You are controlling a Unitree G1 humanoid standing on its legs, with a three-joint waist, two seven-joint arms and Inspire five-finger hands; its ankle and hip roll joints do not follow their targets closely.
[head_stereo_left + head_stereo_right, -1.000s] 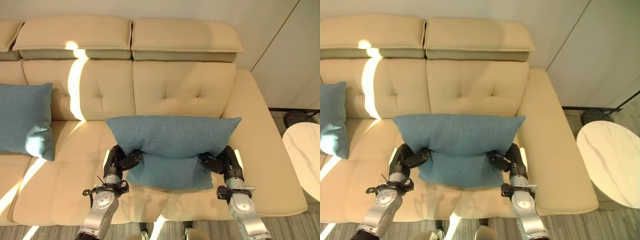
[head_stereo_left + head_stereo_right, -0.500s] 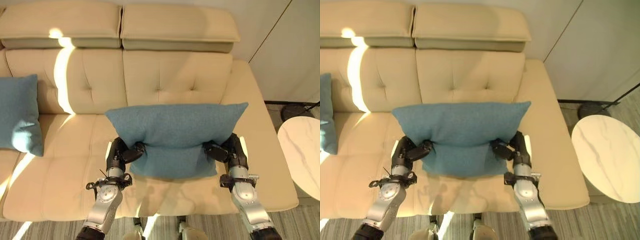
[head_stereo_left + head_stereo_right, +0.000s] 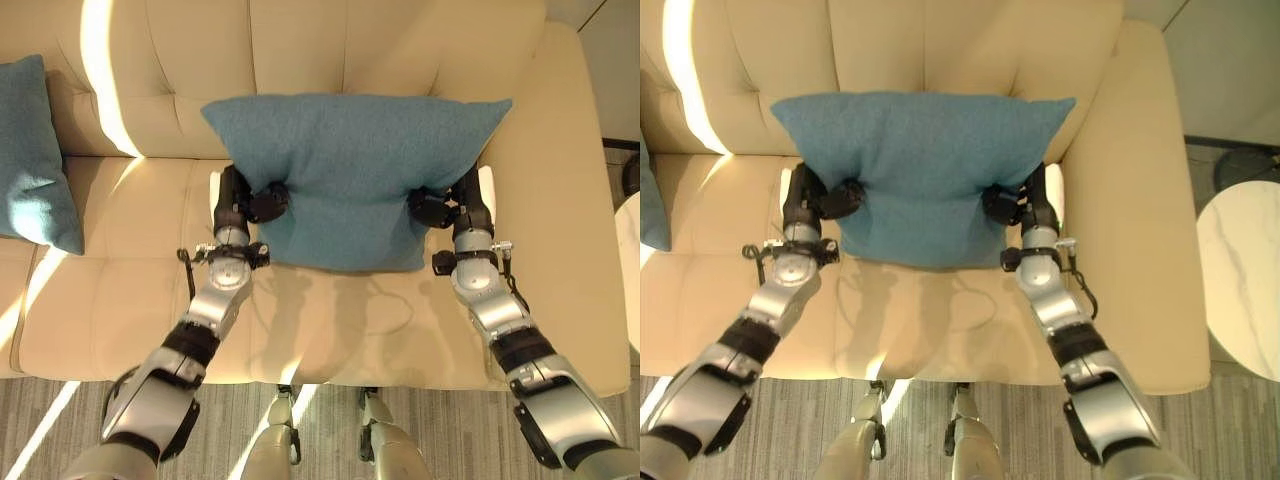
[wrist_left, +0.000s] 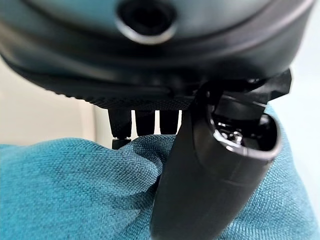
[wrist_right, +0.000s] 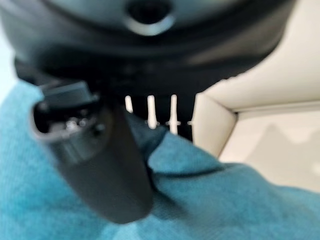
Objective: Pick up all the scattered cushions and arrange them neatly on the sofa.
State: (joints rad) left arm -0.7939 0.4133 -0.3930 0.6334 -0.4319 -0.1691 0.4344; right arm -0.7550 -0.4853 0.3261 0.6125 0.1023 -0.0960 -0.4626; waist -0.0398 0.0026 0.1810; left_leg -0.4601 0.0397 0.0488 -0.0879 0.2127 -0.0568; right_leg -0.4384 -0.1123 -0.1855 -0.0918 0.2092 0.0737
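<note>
Grey striped floor [image 3: 60,410] runs along the front of the sofa, caught by a slant of sunlight. Past it comes the cream leather sofa [image 3: 330,330], its wide seat cushion catching the shadow of what hangs above. Over that seat both arms reach forward, and each robot hand grips one lower edge of a teal cushion [image 3: 355,170]: the left robot hand [image 3: 243,205] pinches the fabric at the cushion's left side, thumb curled over the front and fingers tucked behind, as its wrist view shows with the thumb pressing into bunched teal cloth [image 4: 75,190]; the right robot hand [image 3: 450,205] does the same at the right side, its thumb also lying over a fold of the cloth [image 5: 210,200]. The cushion is held upright between them, its long edge level, its bottom edge close above the seat and its upper part in front of the tufted backrest [image 3: 330,50]; whether it touches the backrest I cannot tell. Further left, a second teal cushion [image 3: 35,150] leans upright against the backrest, standing on the seat well apart from the held one. At the far right edge, beyond the sofa's arm, a pale round surface [image 3: 1245,270] shows.
</note>
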